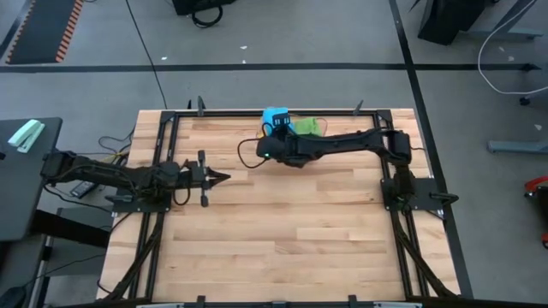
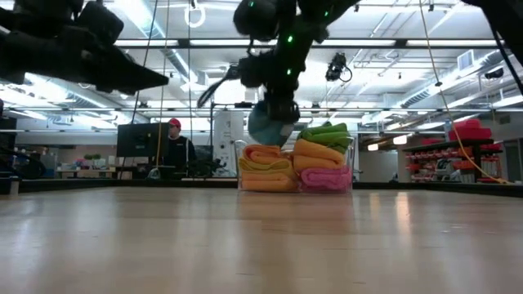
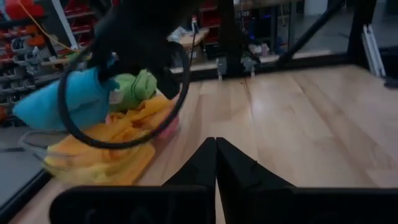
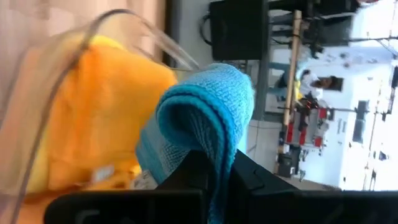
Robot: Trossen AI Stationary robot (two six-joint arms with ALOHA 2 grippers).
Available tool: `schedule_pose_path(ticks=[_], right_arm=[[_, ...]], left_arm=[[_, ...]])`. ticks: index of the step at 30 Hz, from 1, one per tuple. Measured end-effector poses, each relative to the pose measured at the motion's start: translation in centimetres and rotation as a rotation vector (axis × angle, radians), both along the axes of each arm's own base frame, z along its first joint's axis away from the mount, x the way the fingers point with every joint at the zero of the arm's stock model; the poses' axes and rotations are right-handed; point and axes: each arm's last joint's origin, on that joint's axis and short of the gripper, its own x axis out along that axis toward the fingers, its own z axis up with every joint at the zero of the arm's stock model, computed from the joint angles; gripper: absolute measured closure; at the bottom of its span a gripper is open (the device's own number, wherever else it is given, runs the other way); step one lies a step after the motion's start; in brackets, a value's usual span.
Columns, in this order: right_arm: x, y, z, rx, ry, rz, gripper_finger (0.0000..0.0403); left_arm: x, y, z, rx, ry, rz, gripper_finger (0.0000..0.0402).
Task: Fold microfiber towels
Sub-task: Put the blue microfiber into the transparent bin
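A folded blue towel (image 2: 268, 127) hangs over the clear plastic tray (image 3: 37, 152) at the table's far edge, with my right gripper (image 4: 214, 160) shut on it. The tray holds folded orange towels (image 2: 263, 170), a yellow one (image 2: 317, 152), a pink one (image 2: 325, 178) and a green one (image 1: 308, 127) on top. Near the table's left side my left gripper (image 1: 219, 178) is shut on nothing, well clear of the tray, its fingers pointing toward the table's right. My right gripper pinches the folded blue towel between its two fingers; the rounded fold (image 4: 205, 106) of several layers bulges out past the fingertips. The fingers slant down from the table's near side toward the tray. The towel is lifted clear of the table, above the tray's left pile.
A dark frame (image 1: 257, 114) runs round the wooden tabletop (image 1: 291, 222), which lies bare between the arms and the near edge. Beyond the far edge a person (image 2: 175, 147) stands in the room among shelves and equipment.
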Motion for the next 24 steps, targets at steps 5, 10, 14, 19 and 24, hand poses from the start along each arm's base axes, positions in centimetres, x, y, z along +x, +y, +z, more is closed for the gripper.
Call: schedule_pose_path(ticks=[5,10,14,19,24], right_arm=[[-1.2,0.4,2.4,-0.070,-0.022,-0.045,0.0377],[-1.6,0.6,2.2,-0.124,0.063,-0.066,0.0377],[-1.2,-0.2,0.4,-0.100,0.118,-0.073,0.0377],[-0.1,-0.6,-2.0,0.012,0.117,-0.011,0.0377],[1.1,0.2,-4.4,0.143,0.117,0.087,0.0377]], left_arm=[[-0.1,0.0,0.7,-0.030,-0.054,-0.002,0.0381],[-0.4,-0.1,1.2,-0.041,-0.095,-0.043,0.0394],[-0.5,-0.2,1.2,-0.060,-0.099,-0.057,0.0387],[-0.5,-0.2,1.1,-0.066,-0.092,-0.057,0.0370],[-0.5,-0.2,1.2,-0.066,-0.098,-0.057,0.0381]])
